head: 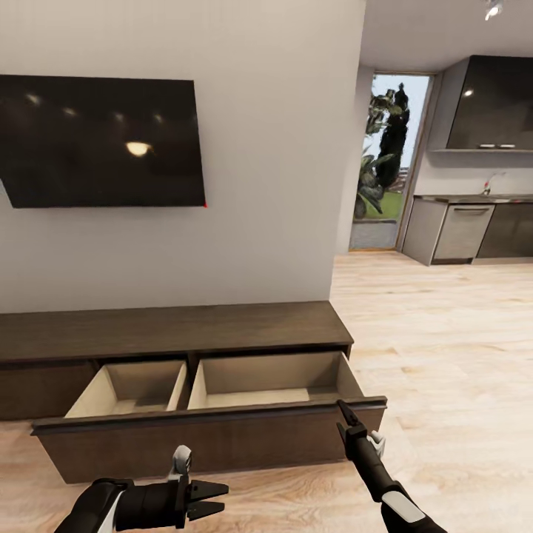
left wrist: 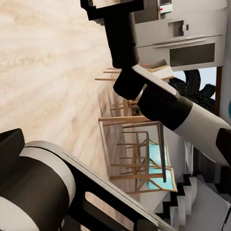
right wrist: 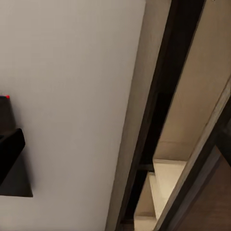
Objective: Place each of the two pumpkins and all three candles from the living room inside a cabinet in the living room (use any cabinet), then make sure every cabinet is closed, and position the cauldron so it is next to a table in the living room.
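Beyond the claw lies pale wood floor (left wrist: 43,62), crossed by the other arm (left wrist: 159,101) in black and white segments. Past that arm stand wooden chairs (left wrist: 139,159) around a table, a staircase (left wrist: 185,202) and grey kitchen cupboards (left wrist: 187,36).

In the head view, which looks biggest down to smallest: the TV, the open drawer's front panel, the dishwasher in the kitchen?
1. Drawer front, though it is nearest the camera.
2. TV, close in apparent size, so this order is unsure.
3. Dishwasher, smallest and farthest away.
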`<state>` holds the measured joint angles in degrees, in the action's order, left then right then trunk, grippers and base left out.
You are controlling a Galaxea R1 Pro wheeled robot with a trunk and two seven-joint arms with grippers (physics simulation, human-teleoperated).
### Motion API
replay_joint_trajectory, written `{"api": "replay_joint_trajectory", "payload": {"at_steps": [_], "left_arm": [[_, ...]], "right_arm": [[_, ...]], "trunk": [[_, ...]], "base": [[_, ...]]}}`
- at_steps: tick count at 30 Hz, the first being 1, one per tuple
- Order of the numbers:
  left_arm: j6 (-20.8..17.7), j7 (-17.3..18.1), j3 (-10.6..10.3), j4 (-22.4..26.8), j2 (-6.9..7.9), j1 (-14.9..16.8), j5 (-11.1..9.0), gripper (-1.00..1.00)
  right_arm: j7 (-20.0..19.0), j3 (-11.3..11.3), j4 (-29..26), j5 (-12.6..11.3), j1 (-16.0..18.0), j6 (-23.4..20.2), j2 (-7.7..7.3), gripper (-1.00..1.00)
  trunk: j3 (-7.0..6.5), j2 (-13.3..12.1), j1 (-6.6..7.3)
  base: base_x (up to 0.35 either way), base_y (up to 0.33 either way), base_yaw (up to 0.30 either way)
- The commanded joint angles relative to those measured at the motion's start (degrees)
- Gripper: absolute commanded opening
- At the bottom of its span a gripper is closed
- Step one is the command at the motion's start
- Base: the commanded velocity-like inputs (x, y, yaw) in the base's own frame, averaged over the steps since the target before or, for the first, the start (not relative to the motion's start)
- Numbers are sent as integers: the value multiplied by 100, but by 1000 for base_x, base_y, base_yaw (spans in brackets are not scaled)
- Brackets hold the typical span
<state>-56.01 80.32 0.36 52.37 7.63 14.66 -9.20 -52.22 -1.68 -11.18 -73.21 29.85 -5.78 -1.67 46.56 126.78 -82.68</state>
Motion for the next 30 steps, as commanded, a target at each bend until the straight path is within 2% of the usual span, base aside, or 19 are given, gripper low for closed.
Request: {"api": "replay_joint_trajectory", "payload": {"at_steps": [1, 4, 9, 19, 22, 24, 26, 30], "left_arm": [[-60, 10, -1, 1, 1, 2, -12, 100], [-60, 10, -1, 1, -2, 2, -12, 100], [-60, 6, -25, 1, -105, 2, 2, 100], [-60, -12, -36, 1, -147, 2, 20, 100], [-60, -19, -36, 1, -148, 2, 23, 100], [-60, -31, -36, 1, -148, 2, 23, 100], [-60, -38, -36, 1, -148, 2, 28, 100], [-60, -56, -36, 1, -148, 2, 32, 100]], "right_arm": [[-2, -16, 6, -25, 3, -58, 0, 100], [172, -1, 9, -6, 3, -56, 0, 100], [780, 32, 2, 26, 3, -52, 0, 100], [1726, 75, 98, 79, 3, -56, -7, 100], [1917, 92, 214, 311, 2, -54, -8, 100], [2014, 93, 332, 696, 1, -40, -9, 100], [2053, 88, 480, 924, -2, -14, -9, 100], [2168, 90, 810, 1079, -1, -3, -8, 100]], "trunk": [[-13, -39, 24], [-67, -159, 90], [-156, -360, 199], [-336, -761, 419], [-390, -881, 485], [-426, -962, 529], [-461, -1042, 573], [-533, -1202, 661]], "base": [[-3, 0, 0], [-1, 0, 0], [0, 0, 0], [0, 0, 0], [0, 0, 0], [0, 0, 0], [0, 0, 0], [0, 0, 0]]}}
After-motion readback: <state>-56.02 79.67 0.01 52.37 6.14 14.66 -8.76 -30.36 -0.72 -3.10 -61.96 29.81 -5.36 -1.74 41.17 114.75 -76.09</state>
